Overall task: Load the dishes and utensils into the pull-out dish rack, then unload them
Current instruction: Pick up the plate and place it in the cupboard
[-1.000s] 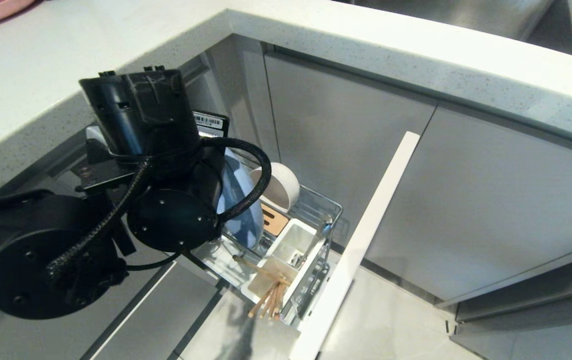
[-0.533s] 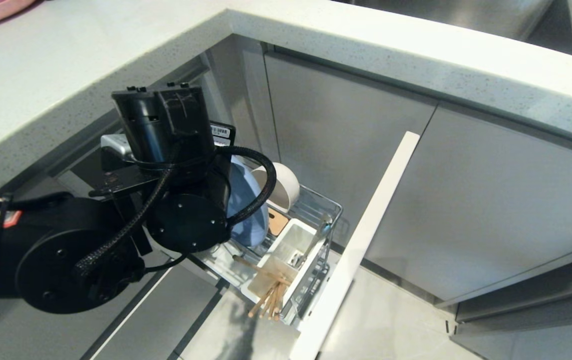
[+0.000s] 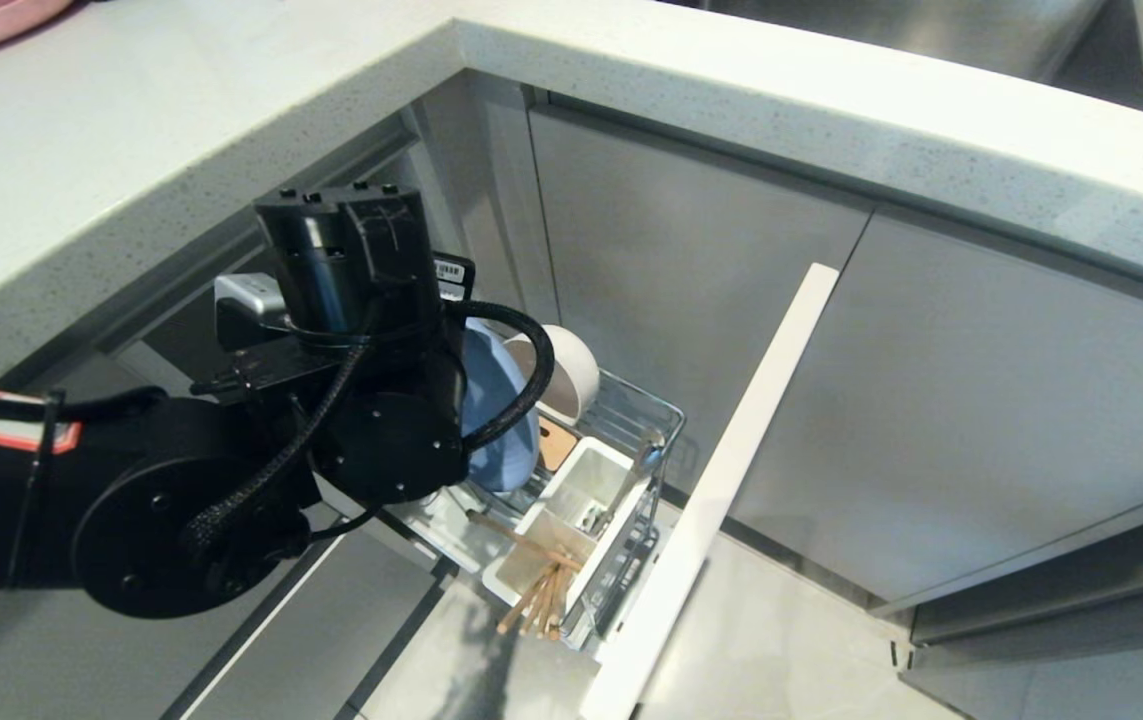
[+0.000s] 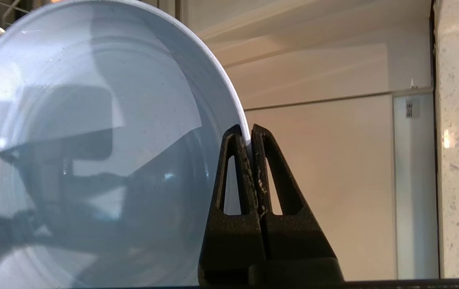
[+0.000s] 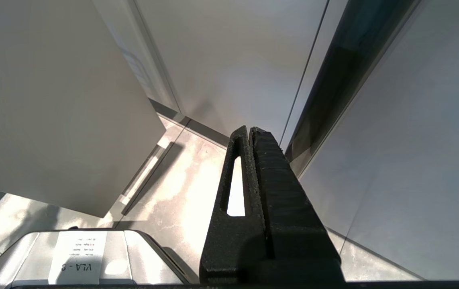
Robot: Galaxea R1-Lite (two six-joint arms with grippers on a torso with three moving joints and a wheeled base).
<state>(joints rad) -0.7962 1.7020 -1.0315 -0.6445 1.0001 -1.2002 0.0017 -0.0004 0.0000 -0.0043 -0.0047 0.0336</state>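
— Where do you find the pale-blue round plate (image 3: 499, 415)?

— You see it on edge in the chrome wire pull-out dish rack (image 3: 631, 400), the off-white round bowl (image 3: 566, 372) just behind it, the white plastic caddy (image 3: 571, 515) in front holding your light-brown wooden chopsticks (image 3: 531, 590).

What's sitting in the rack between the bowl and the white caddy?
Head view: a tan wooden strip lies between the bowl and the caddy. The blue plate stands beside it, pinched at its rim by the left gripper.
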